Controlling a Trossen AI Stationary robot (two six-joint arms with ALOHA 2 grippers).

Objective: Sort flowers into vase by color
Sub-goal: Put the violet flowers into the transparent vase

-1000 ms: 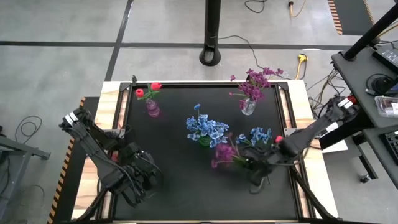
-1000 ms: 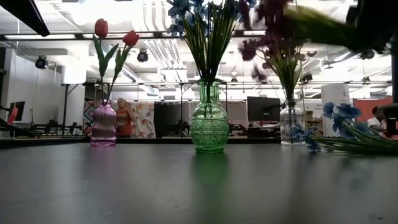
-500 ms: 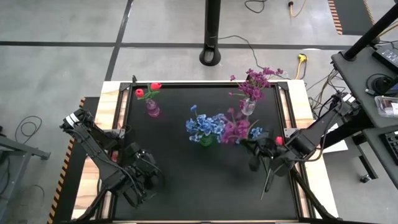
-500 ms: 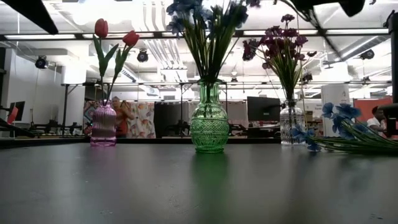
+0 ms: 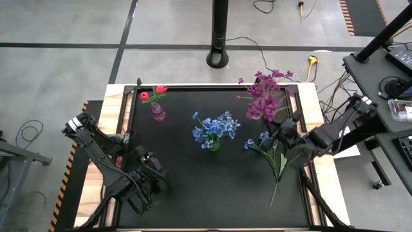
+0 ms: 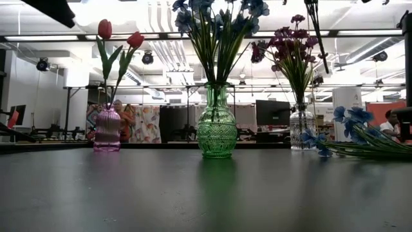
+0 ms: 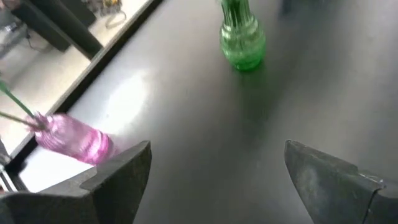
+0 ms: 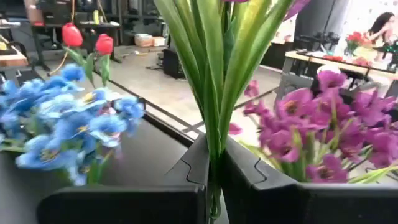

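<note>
My right gripper [image 5: 284, 133] is shut on a purple flower [image 5: 263, 107], held up at the right of the table beside the clear vase [image 6: 300, 129] of purple flowers. A pink vase [image 5: 158, 113] holds red tulips. Blue flowers stand in a green vase [image 5: 212, 145]. One blue flower [image 5: 264, 138] lies flat on the table under my right arm. My left gripper [image 5: 153, 183] hangs open over the near left, with nothing between its fingers [image 7: 124, 171]. My right gripper pinches the purple flower's green stems [image 8: 214, 127] between its two fingers. The fingers reach in about level and lie across the stems. The flower stands upright and is lifted clear, with its blossoms [image 8: 292, 124] above the fingers and its stem end [image 6: 318, 38] hanging below.
The three vases stand across the far half of the black table top [image 5: 193, 200]. The loose blue flower's stem [image 5: 274, 190] runs toward the near right edge. A black post [image 5: 219, 38] stands beyond the far edge.
My right gripper has risen and gone toward the far edge and slightly right, tipping from pointing down to about level, still shut on the purple flower. The flower has swung from lying sideways over the table to upright, and its blossoms now stand by the clear vase.
</note>
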